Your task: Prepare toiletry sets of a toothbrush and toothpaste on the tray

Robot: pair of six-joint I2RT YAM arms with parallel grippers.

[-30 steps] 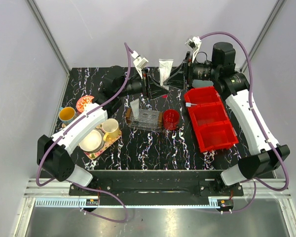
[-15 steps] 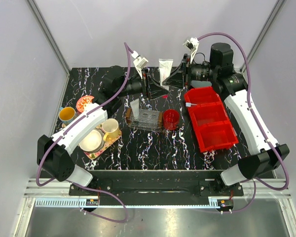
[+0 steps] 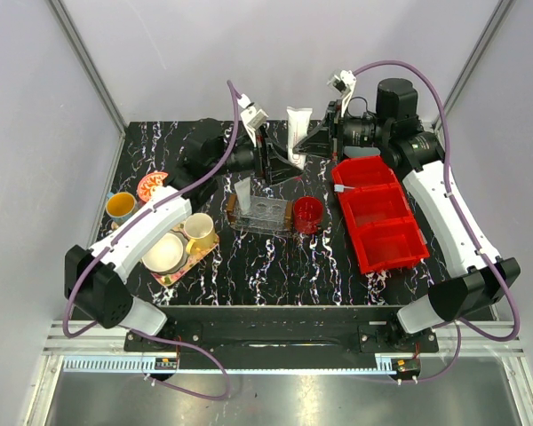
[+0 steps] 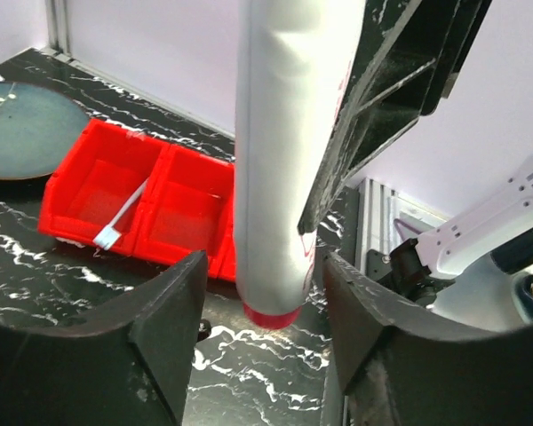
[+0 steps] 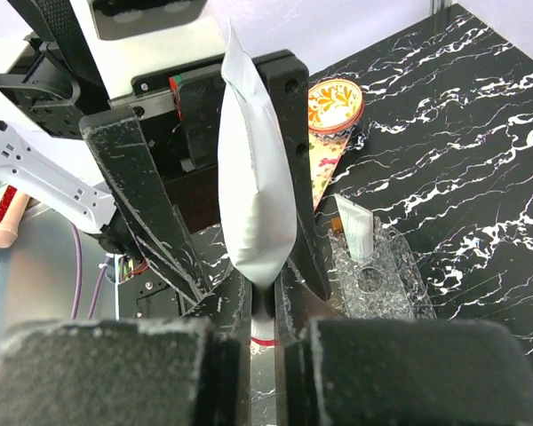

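Observation:
A white toothpaste (image 3: 297, 129) tube stands upright above the back of the table, red cap down. My right gripper (image 5: 264, 306) is shut on its body, well above the cap. My left gripper (image 4: 266, 328) stands open around the same tube (image 4: 275, 151), its fingers (image 4: 169, 328) clear of it on both sides. The clear tray (image 3: 268, 216) sits mid-table with a second toothpaste (image 5: 357, 229) tube standing in its left end. The toothbrush (image 4: 120, 217) lies in the back compartment of the red bin (image 3: 400, 248).
A red cup (image 3: 307, 214) stands right of the clear tray. A flowery tray (image 3: 173, 266) at the left holds a yellow mug (image 3: 198, 229) and a white bowl (image 3: 164, 253). An orange patterned bowl (image 3: 152, 185) and a teal cup (image 3: 121, 206) sit behind it. A grey-blue plate (image 4: 18, 133) lies behind the bin.
My right gripper has closed on the tube's body. My left gripper has opened and let go of the tube, which stays upright between its fingers.

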